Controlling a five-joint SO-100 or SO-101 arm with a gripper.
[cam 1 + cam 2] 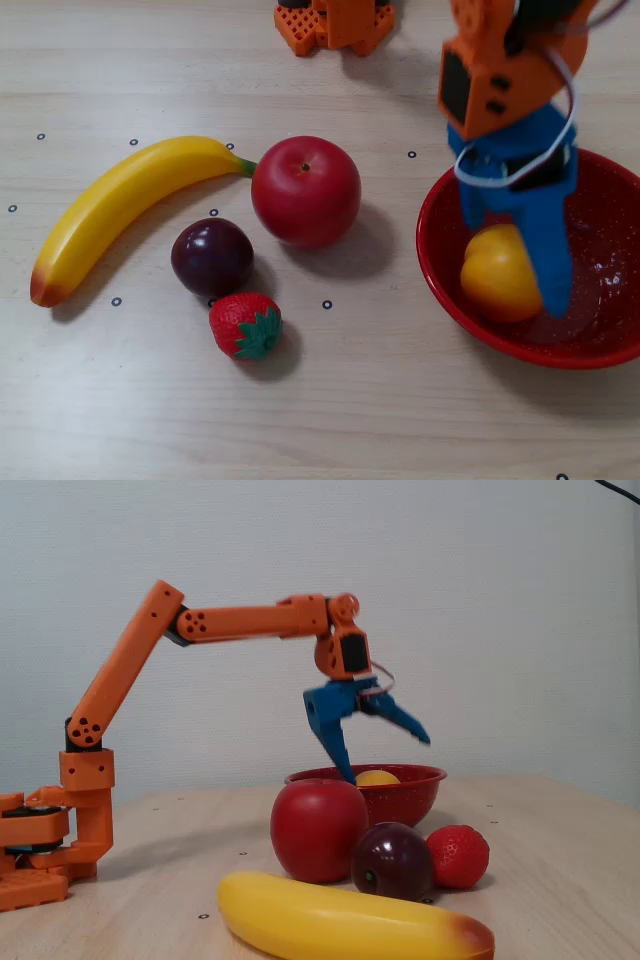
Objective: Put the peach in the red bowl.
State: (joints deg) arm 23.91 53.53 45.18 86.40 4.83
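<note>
The yellow-orange peach (497, 272) lies inside the red bowl (436, 262) at the right, against its left wall. In the fixed view only the peach's top (377, 777) shows over the bowl's rim (420, 783). My blue gripper (515, 260) hangs over the bowl with its jaws spread wide, open and empty. One finger reaches down beside the peach and the other points out to the side. I cannot tell whether the lower finger touches the peach.
Left of the bowl on the wooden table lie a big red apple (305, 191), a dark plum (211, 257), a strawberry (245, 325) and a banana (120, 205). The arm's orange base (333, 24) stands at the back edge.
</note>
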